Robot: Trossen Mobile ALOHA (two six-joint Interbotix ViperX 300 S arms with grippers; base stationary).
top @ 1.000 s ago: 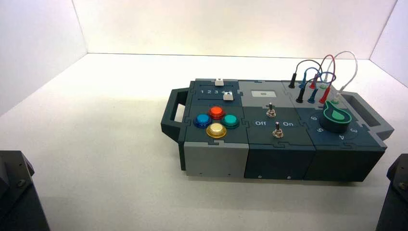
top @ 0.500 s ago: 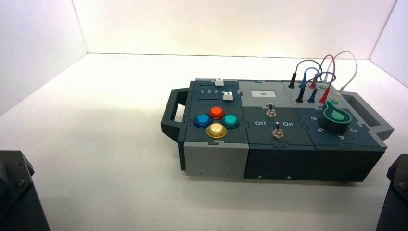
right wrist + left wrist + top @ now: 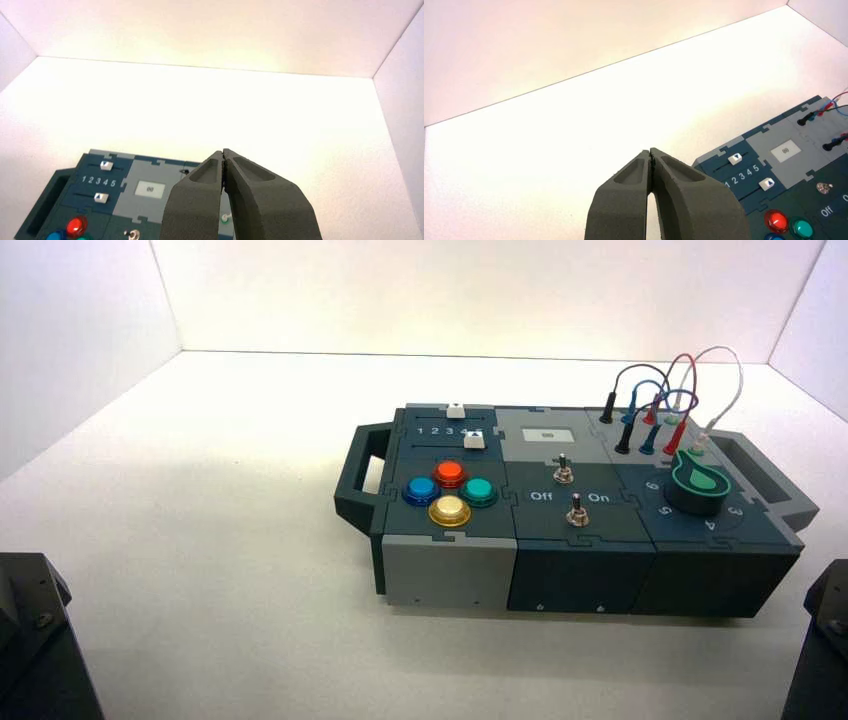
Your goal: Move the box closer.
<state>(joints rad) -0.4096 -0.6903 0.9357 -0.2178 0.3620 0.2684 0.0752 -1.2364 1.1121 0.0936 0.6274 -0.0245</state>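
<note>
Plainly, the box bears four coloured buttons.

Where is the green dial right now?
In the high view, the green dial sits near the right end of the box, on its near side, just in front of the looped wires and beside the right handle.

The shut pincer hangs over the box, whose small display reads 00.

Lab-like test booth shown, pale wall seen at twelve o'clock, side walls angled at ten and two, modular button box set out on white tabletop
</note>
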